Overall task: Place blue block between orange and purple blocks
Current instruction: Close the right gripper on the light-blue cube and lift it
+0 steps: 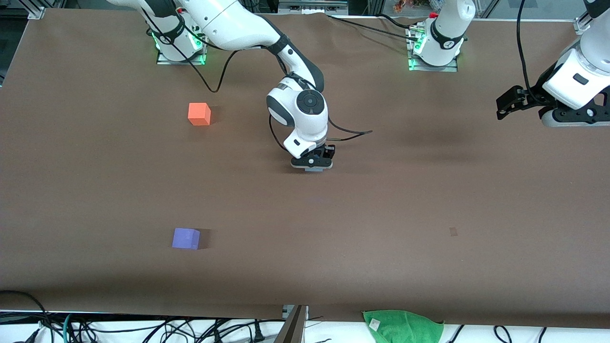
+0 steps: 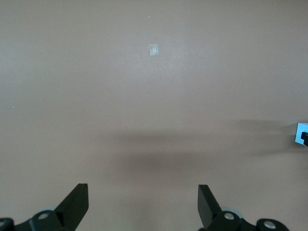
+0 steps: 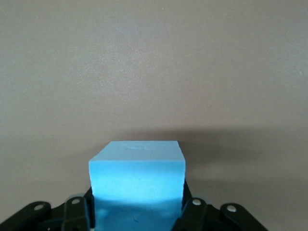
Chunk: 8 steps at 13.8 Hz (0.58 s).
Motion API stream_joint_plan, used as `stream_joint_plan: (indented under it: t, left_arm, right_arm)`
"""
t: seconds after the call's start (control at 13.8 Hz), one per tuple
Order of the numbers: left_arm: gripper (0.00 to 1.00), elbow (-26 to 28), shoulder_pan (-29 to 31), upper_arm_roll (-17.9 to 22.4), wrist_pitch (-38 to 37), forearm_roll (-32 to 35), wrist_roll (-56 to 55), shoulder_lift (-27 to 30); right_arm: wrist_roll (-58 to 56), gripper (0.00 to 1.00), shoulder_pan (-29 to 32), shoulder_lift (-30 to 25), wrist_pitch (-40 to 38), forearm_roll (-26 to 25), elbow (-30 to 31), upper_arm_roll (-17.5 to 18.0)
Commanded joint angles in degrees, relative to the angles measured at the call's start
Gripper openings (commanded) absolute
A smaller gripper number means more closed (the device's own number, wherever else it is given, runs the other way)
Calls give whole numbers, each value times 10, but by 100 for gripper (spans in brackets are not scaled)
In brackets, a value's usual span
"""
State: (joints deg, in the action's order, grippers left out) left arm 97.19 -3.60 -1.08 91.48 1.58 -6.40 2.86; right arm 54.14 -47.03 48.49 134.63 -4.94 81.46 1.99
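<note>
my right gripper (image 3: 137, 219) is clamped on the blue block (image 3: 137, 175), fingers snug on two opposite sides, low over the middle of the table (image 1: 381, 200). it's a cube so no real long axis; it sits level and square between my fingers. can't quite tell if it's touching the surface. nearest the front camera is the purple block (image 1: 186, 238), the orange block (image 1: 199, 114) farther back, both toward my right arm's end, well apart. nothing between them. my left gripper (image 2: 143, 204) waits wide open above its end of the table.
</note>
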Motion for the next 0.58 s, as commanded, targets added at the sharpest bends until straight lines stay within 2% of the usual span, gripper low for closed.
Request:
stream_joint_plan:
  t: [0.0, 0.14, 0.51]
  left_arm:
    - [100, -20, -3, 0, -18, -11, 14, -8]
    - [100, -21, -3, 0, -24, -11, 14, -8]
    - [100, -24, -4, -1, -25, -12, 14, -9]
  right_arm:
    - [2, 37, -2, -3, -2, -8, -16, -5]
    - [-3, 37, 7, -22, -15, -7, -18, -5]
    - [-95, 37, 91, -113, -157, 5, -14, -4]
